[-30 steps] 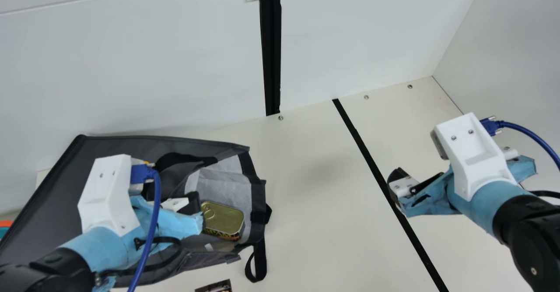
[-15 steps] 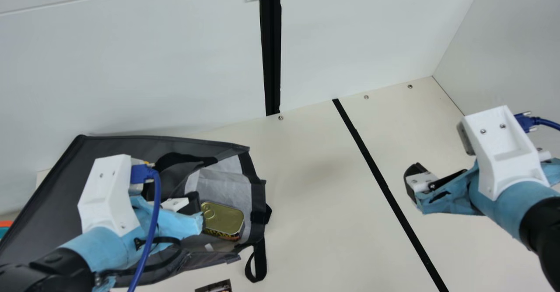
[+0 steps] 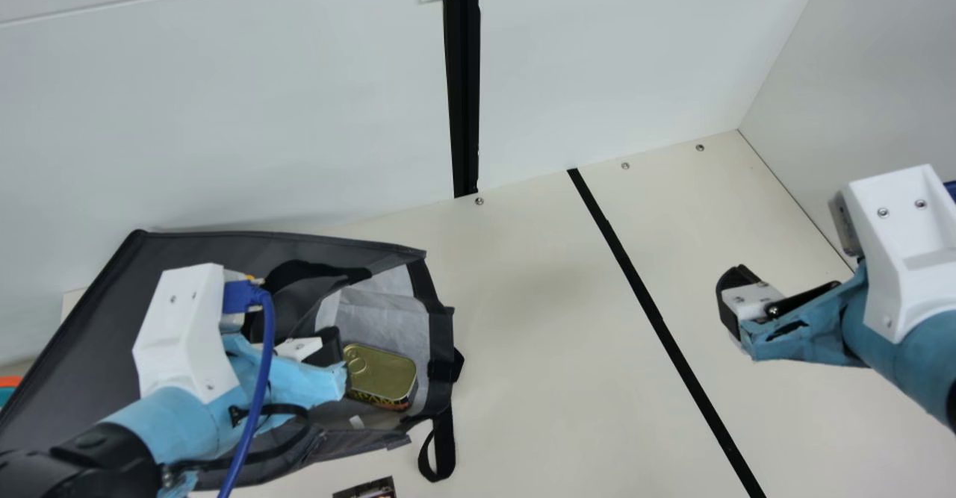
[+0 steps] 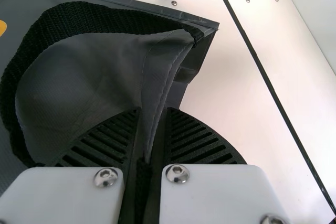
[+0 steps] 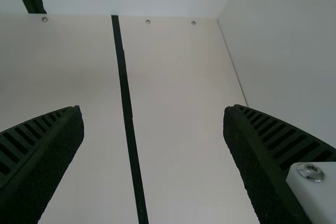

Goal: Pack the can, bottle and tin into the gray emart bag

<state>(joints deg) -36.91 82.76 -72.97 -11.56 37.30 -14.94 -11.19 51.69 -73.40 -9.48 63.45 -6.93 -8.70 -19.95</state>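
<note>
One end effector (image 3: pixel 333 356), the left, pinches the bag's edge (image 4: pixel 158 93); the right (image 3: pixel 739 300), spread, hangs well apart.

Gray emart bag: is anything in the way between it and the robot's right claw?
Nothing visible stands between the right gripper and the gray emart bag. A black strip crosses the cream table between them, but looks flat, so it should be no obstacle.

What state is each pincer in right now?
Left pincer: closed on a fold of the gray bag.
Right pincer: open, holding nothing.
</note>
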